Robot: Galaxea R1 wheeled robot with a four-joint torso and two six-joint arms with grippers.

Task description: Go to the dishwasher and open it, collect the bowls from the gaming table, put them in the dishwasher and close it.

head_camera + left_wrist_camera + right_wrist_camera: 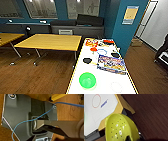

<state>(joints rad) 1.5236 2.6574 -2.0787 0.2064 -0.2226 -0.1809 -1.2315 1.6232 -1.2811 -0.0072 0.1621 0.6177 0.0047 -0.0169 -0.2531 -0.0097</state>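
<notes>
The gaming table (105, 81) is a long white top running away from me, with game boards on its far half. A bright green bowl (87, 80) stands on its near end, left of the middle. In the right wrist view a yellow-green bowl (120, 129) with small holes hangs close to the camera, beside the table's corner (100, 114) and over the dark floor. My right gripper (128, 138) shows as a dark tip at the bowl's rim, shut on it. The dishwasher is out of view.
A colourful game box (111, 64), black discs (87, 60) and small coloured pieces lie further along the table. Yellow wooden tables (50, 41) stand to the left over wooden floor. A blue wall column (125, 30) rises to the right. A blue cable (37, 117) crosses the robot's dark plate.
</notes>
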